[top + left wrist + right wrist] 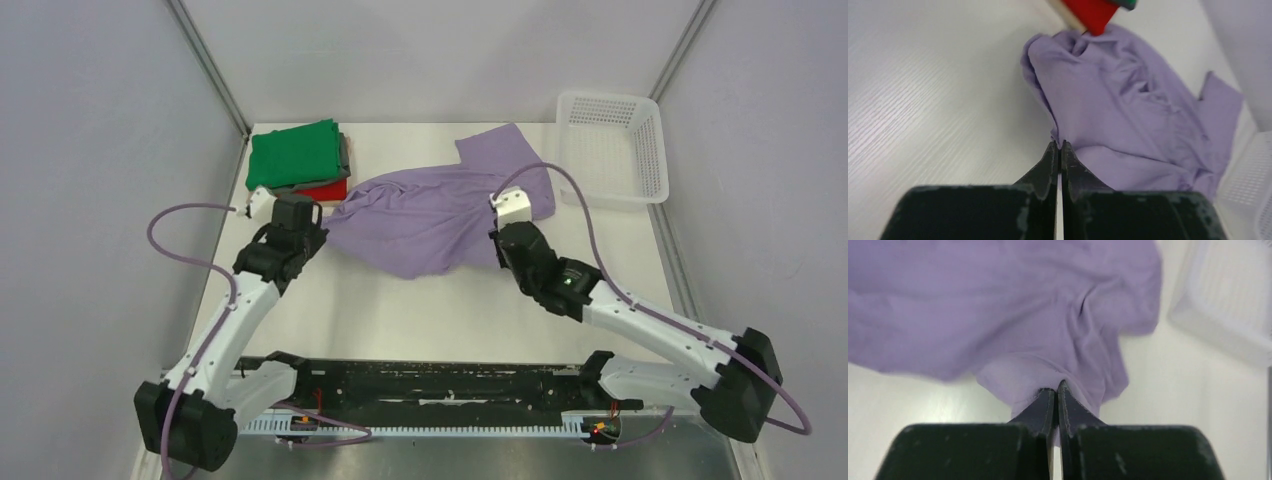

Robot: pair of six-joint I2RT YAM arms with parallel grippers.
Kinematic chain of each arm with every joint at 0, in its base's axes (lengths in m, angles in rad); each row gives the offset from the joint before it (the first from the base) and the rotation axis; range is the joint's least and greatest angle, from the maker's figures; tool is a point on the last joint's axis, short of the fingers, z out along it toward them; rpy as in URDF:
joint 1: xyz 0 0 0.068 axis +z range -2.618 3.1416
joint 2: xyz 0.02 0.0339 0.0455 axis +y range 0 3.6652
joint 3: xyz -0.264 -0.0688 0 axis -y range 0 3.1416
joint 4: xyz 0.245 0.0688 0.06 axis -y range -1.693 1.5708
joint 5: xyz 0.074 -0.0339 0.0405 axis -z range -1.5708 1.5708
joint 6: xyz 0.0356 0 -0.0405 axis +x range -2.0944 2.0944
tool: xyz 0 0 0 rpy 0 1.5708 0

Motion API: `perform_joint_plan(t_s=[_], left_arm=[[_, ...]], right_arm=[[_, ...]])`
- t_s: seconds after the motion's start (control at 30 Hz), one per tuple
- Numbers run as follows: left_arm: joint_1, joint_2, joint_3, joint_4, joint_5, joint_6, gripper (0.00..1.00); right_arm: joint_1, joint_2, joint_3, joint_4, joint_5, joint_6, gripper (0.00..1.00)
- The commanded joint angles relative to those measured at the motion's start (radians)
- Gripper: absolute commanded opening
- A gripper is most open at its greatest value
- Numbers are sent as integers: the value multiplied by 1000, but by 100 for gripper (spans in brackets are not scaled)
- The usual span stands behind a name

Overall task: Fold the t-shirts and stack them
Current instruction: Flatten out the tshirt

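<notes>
The lavender t-shirt (pixel 430 210) lies crumpled in the middle of the table, stretched between both arms. My left gripper (pixel 322 222) is shut on its left edge; in the left wrist view the closed tips (pixel 1059 146) pinch the cloth (pixel 1128 110). My right gripper (pixel 497 215) is shut on its right part; in the right wrist view the tips (pixel 1054 388) bite a fold of the lavender cloth (pixel 998 305). A folded stack stands at the back left: green t-shirt (pixel 293 153) on top, grey t-shirt (pixel 345 155) under it, then a red t-shirt (pixel 325 191), and a beige one at the bottom, also in the left wrist view (pixel 1090 12).
A white mesh basket (pixel 612 148) stands at the back right, next to the shirt's sleeve; its rim shows in the right wrist view (pixel 1218 335) and the left wrist view (pixel 1253 190). Grey walls close the table on three sides.
</notes>
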Motion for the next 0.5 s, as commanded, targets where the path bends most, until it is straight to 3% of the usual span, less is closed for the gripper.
perform_joint_plan(t_s=[0.0,0.27,0.47], left_arm=[[-5,-119,152,19,-98,71,2],[-5,-196,490,-13,-135,106,2],[-5,-266,748,-29,-123,192,2]], right_arm=[[-4,-118,125,154,146,-181,0],[-4,-152,515,143,79,-458,0],[-4,-160,864,-44,-233,-537,0]])
